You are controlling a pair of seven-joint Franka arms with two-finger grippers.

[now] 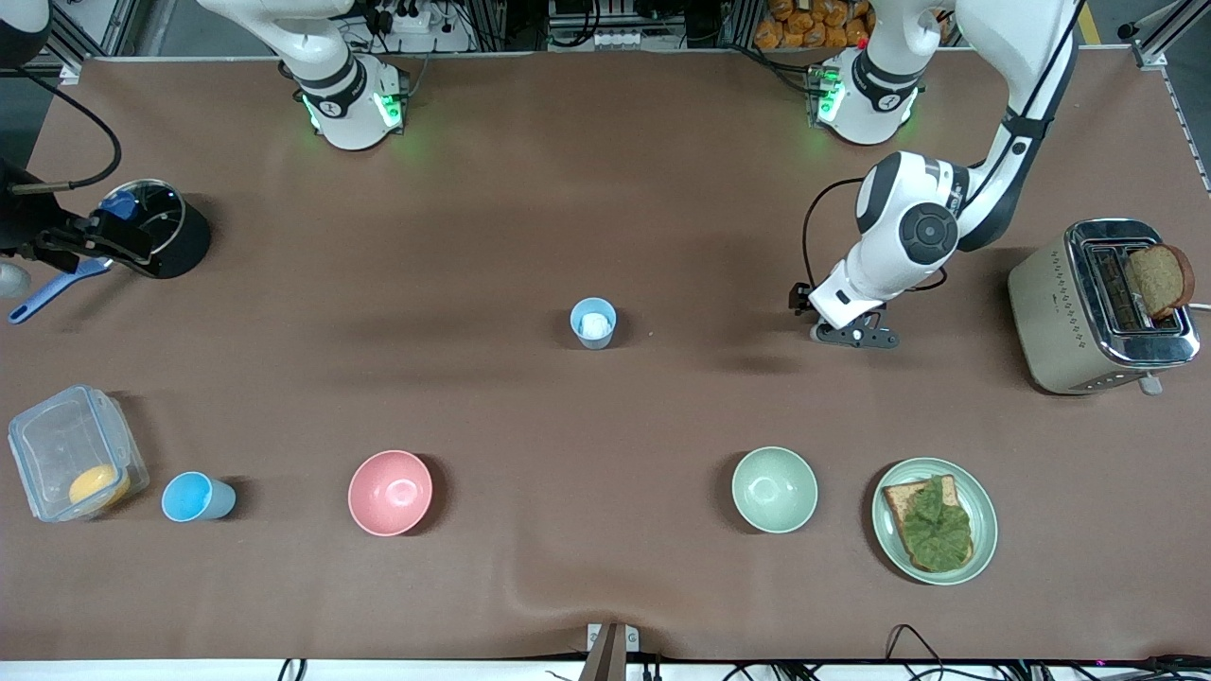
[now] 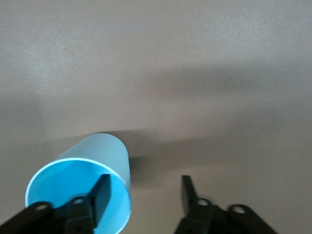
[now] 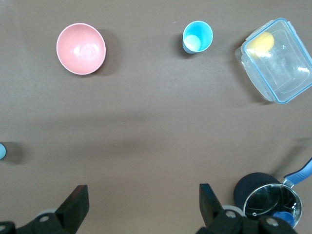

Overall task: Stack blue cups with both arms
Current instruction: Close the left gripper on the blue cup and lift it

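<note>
One blue cup (image 1: 593, 323) with a white patch inside stands upright mid-table. A second blue cup (image 1: 197, 497) stands near the front camera, beside the clear box; it also shows in the right wrist view (image 3: 197, 36). My left gripper (image 1: 856, 333) is open and sits apart from the middle cup, toward the left arm's end. In the left wrist view a blue cup (image 2: 105, 153) shows its open mouth, and one finger (image 2: 101, 195) of the left gripper (image 2: 145, 181) overlaps it. I cannot tell whether that finger is inside. My right gripper (image 3: 144, 204) is open and empty, high up beside the black pot.
A pink bowl (image 1: 390, 492), a pale green bowl (image 1: 774, 489) and a plate (image 1: 984, 530) with toast and lettuce stand near the front camera. A toaster (image 1: 1102, 307) is at the left arm's end. A clear box (image 1: 76, 463) and a black pot (image 1: 156, 227) with a blue handle (image 1: 52, 288) are at the right arm's end.
</note>
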